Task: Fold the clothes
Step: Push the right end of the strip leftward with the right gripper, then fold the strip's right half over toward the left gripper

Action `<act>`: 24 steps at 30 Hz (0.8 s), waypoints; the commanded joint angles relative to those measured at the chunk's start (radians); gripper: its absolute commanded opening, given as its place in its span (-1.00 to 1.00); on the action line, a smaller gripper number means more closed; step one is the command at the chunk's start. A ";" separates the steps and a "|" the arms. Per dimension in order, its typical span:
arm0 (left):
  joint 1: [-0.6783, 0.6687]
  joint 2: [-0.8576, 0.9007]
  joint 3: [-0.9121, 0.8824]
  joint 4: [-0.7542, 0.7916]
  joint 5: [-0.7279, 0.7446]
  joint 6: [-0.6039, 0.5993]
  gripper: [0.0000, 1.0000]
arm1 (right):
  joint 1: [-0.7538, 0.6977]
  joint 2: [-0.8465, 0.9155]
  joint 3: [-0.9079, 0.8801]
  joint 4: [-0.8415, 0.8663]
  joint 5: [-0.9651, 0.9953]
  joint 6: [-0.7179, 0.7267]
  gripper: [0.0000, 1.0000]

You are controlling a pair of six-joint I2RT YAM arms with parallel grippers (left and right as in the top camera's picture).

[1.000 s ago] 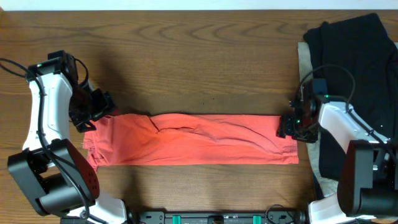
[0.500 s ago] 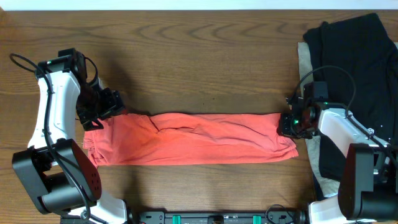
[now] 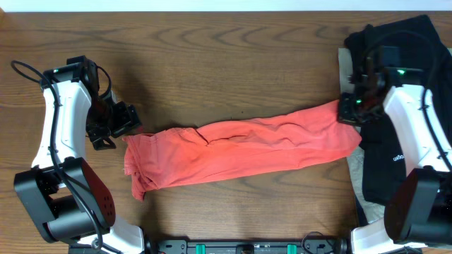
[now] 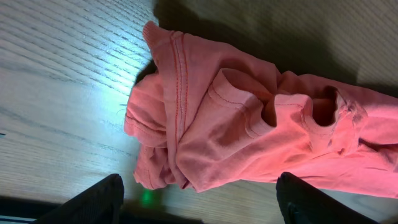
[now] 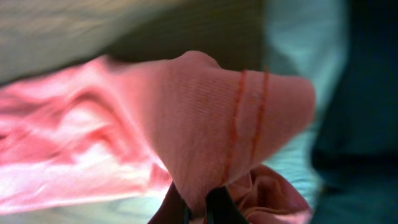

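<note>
Pinching one end of the orange-red T-shirt [image 3: 240,148], the right gripper [image 3: 351,111] is clenched on a fold of cloth. Its wrist camera shows a double-stitched edge [image 5: 242,118] bunched just above the closed fingertips. The left gripper [image 3: 121,128] stands with its jaws spread and grasps nothing, poised just beside the shirt's other end, where the fabric is crumpled on the wooden table [image 3: 226,56].

By the look of it the task is roughly midway. The shirt is already narrowed into a long band, with no printed lettering showing, so the lengthwise folds appear done. What seems left is to flatten the rumpled left end and then fold the band across its length, end over end, into a compact stack.

The band's long axis runs across the table from the left arm to the right arm, on a slant — its right end lies farther from the robot's bases and its left end nearer them. The left wrist view shows stitched cuff-like openings [image 4: 242,112] at that end, which suggests the sleeves lie to the left and the hem to the right, though that is a judgement.

A black garment [image 3: 409,42] is heaped at the table's right side, just behind the clenched gripper.
</note>
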 commanded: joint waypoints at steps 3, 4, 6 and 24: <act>0.003 -0.002 -0.003 -0.003 -0.013 0.009 0.61 | 0.169 0.000 0.008 -0.006 -0.090 0.102 -0.98; 0.003 -0.002 -0.003 -0.003 -0.013 0.009 0.61 | 0.211 0.001 0.008 -0.001 -0.091 0.137 -0.98; 0.003 -0.002 -0.003 -0.003 -0.013 0.009 0.61 | 0.282 0.001 0.004 0.019 -0.090 0.177 -0.98; 0.003 -0.002 -0.003 -0.022 -0.032 0.010 0.63 | 0.624 0.061 -0.005 0.224 -0.074 0.251 0.39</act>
